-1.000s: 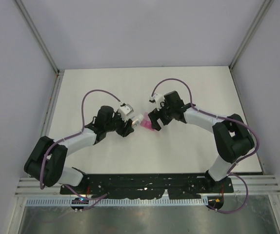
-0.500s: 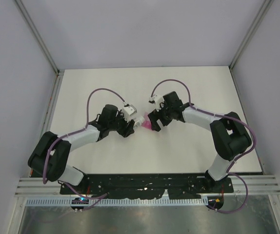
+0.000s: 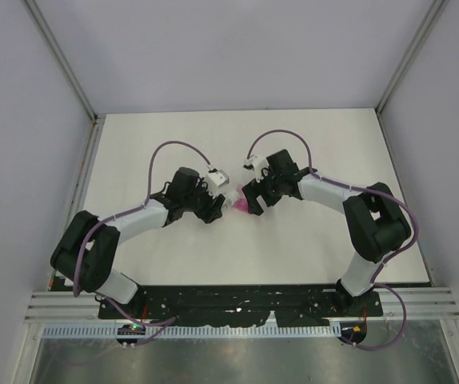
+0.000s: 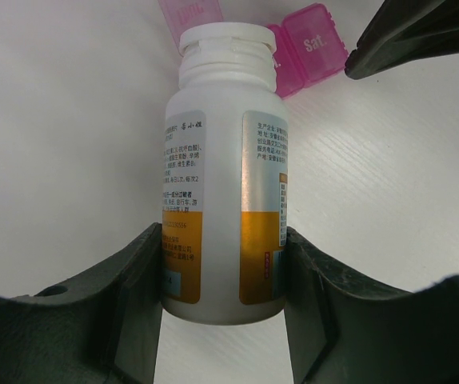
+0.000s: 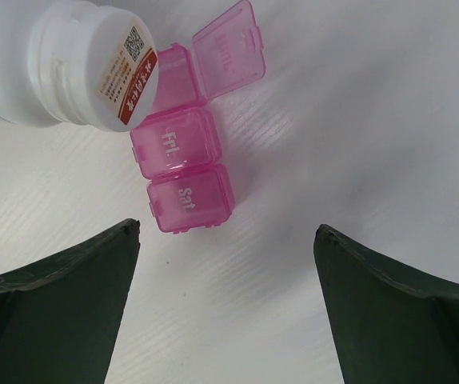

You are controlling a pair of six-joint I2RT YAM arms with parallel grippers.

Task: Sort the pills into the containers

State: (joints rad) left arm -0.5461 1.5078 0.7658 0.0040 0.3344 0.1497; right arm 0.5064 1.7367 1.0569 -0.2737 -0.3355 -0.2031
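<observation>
The containers are a bright-pink pill box [image 5: 183,180] lying on the white table, with lids marked "Fri" and "Sat" shut and one far lid [image 5: 231,48] flipped up. My left gripper [image 4: 223,236] is shut on a white bottle with an orange label [image 4: 225,176]. The bottle is tilted, and its capped end reaches over the open compartment [image 5: 69,64]. My right gripper [image 5: 225,232] stands open just short of the "Sat" end, with nothing between its fingers [image 5: 53,304]. No pills show. From above, the pill box [image 3: 237,206] lies between both grippers.
The white table [image 3: 293,144] is bounded by grey walls at the back and sides. A black finger of the right gripper [image 4: 421,36] shows close beside the pill box in the left wrist view. The arm bases stand at the near edge.
My left arm has moved the bottle only a little, and its capped end is still at the pill box. The right gripper has barely moved and stays open.
</observation>
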